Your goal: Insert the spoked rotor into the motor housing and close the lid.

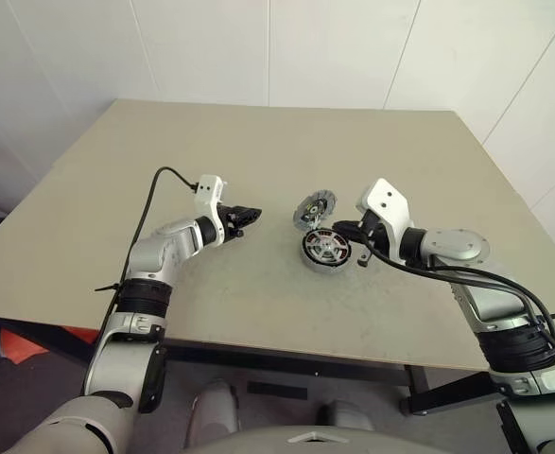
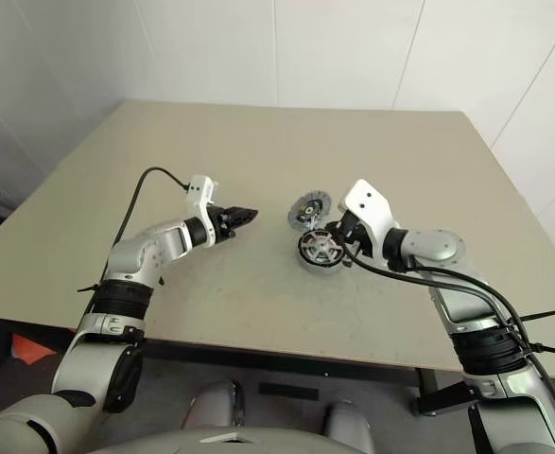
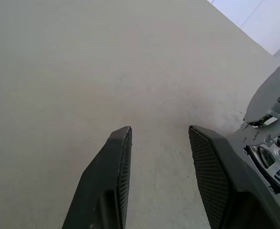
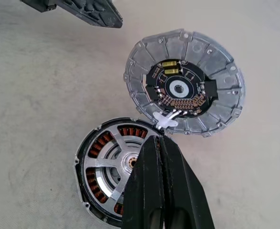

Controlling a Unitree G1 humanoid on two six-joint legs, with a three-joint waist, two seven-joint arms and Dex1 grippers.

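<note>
The motor housing (image 4: pixel 81 160) lies on the table with copper windings showing in a ring inside it. The spoked rotor (image 4: pixel 108 162) sits inside the housing, silver spokes up. The lid (image 4: pixel 185 81) stands tilted open at the housing's far edge, joined to it by a small white link, its dark circuit face showing. My right gripper (image 4: pixel 159 140) is shut and empty, its tips just over the housing's edge below the lid. My left gripper (image 1: pixel 246 218) is open with nothing in it, a short way left of the housing (image 1: pixel 326 250).
The tan table (image 1: pixel 258 151) stretches wide behind and beside the parts. Its front edge runs close below both arms. A black cable (image 1: pixel 154 194) loops over my left forearm, and more cables trail from my right forearm.
</note>
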